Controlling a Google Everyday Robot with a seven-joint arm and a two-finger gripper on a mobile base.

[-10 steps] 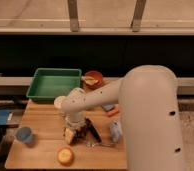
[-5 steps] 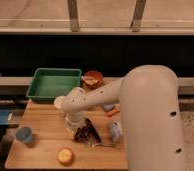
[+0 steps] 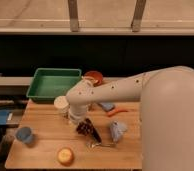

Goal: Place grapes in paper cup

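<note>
One arm reaches in from the right, and its gripper (image 3: pixel 93 133) points down at the middle of the wooden table (image 3: pixel 40 150). The claw is pinched narrow, its dark fingers right against the grapes (image 3: pixel 82 129). They grip the bunch. The grapes hang over the table, just in front of the paper cup (image 3: pixel 61 104) and not in it. The cup stands upright near the green tray (image 3: pixel 54 83). A blue cup (image 3: pixel 24 135) is at the left edge, an orange fruit (image 3: pixel 65 156) at the front, and a pale blue item (image 3: pixel 117 130) lies right of the gripper.
</note>
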